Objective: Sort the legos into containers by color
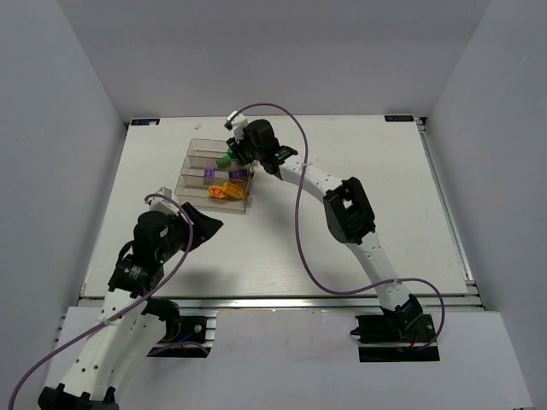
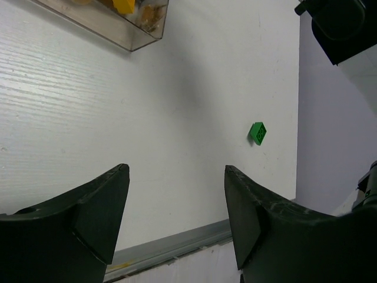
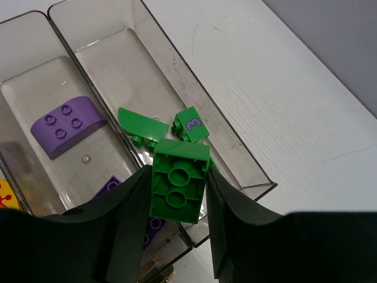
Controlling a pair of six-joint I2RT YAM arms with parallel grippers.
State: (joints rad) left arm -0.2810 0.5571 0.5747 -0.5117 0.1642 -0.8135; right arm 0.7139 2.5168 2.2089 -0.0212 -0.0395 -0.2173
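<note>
My right gripper [image 3: 177, 174] is shut on a green lego [image 3: 178, 188], its hollow underside facing the camera, above the near end of the far container [image 3: 230, 141]. That bin holds two green legos [image 3: 141, 124], one marked with a purple 3 [image 3: 191, 125]. The middle bin holds purple legos [image 3: 65, 125]. In the top view the right gripper [image 1: 231, 156] hangs over the row of clear containers [image 1: 195, 147], and orange-yellow legos [image 1: 226, 191] lie in the nearest bin. My left gripper [image 2: 177, 168] is open and empty above the table; a loose green lego [image 2: 257, 133] lies beyond it.
The corner of the nearest bin [image 2: 132, 41] shows at the top left of the left wrist view. The table's grey front rail [image 2: 171, 247] shows there between the left fingers. The right arm [image 1: 342, 209] crosses the table's middle with its purple cable [image 1: 299, 231].
</note>
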